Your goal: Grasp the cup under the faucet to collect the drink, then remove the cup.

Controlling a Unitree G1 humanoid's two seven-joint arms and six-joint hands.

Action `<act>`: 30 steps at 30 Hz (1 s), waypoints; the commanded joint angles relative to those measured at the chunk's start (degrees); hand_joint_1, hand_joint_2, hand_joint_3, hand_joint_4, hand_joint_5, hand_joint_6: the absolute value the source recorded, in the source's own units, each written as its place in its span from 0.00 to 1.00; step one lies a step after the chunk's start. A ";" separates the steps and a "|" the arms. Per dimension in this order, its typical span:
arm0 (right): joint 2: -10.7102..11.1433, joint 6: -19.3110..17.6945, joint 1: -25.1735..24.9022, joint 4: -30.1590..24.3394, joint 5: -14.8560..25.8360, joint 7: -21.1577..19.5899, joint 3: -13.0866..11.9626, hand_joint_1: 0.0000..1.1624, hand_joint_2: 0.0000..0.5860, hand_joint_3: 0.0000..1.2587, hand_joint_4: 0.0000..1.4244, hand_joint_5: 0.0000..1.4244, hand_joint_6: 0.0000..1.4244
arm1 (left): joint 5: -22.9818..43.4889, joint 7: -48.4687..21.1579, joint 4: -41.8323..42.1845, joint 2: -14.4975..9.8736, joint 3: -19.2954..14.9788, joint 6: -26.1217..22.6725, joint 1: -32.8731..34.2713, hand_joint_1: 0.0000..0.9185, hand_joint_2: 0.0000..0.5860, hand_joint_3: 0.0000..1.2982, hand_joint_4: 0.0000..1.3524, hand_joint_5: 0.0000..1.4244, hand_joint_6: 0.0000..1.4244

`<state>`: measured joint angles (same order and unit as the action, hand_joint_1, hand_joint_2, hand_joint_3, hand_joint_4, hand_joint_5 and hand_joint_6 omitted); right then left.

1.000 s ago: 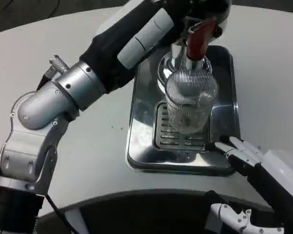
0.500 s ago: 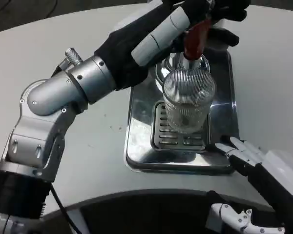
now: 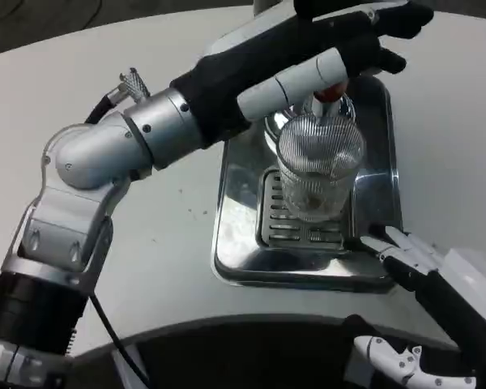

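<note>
The cup (image 3: 317, 174) stands upright on the slotted grate of the steel tray (image 3: 241, 203), right under the faucet (image 3: 330, 96). It is clear and ribbed, likely glass or hard plastic: stiff, light while nearly empty, heavier and easier to spill once filled; I cannot tell whether any drink is in it. The ribs should help grip, though wet walls could be slippery. The best hold looks to be around the middle of the wall, below the rim, keeping it upright. The left hand (image 3: 352, 32) reaches over the faucet top, fingers about the red handle; whether it truly clasps it I cannot tell. The right hand (image 3: 405, 255) rests at the tray's near right corner, fingers apart, holding nothing, near the cup but not touching it.
</note>
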<state>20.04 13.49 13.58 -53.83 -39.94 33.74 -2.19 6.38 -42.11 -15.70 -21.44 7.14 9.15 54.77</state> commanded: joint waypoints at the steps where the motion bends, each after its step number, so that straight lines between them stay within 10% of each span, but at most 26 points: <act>1: -0.08 0.59 0.90 -0.11 0.87 -0.69 -0.60 0.36 0.72 0.11 0.00 0.00 0.00 | -2.97 -2.66 -2.17 -0.26 3.13 1.58 -1.09 0.00 0.13 0.07 0.00 0.06 0.07; 21: -0.12 1.91 0.31 0.25 1.97 -1.20 -0.84 0.35 0.71 0.10 0.00 0.00 0.00 | -8.02 -2.65 -4.45 -2.12 6.30 7.55 -0.46 0.00 0.13 0.04 0.00 0.01 0.04; 30: -1.88 2.95 -0.28 2.10 8.65 -4.06 -3.34 0.36 0.66 0.06 0.00 0.00 0.00 | -10.05 -2.21 -4.87 -2.40 6.76 9.41 -0.11 0.00 0.13 0.04 0.00 0.01 0.04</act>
<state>19.01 15.64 13.27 -52.51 -33.68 30.97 -4.49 -0.54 -41.90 -19.13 -23.71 10.43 19.22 56.86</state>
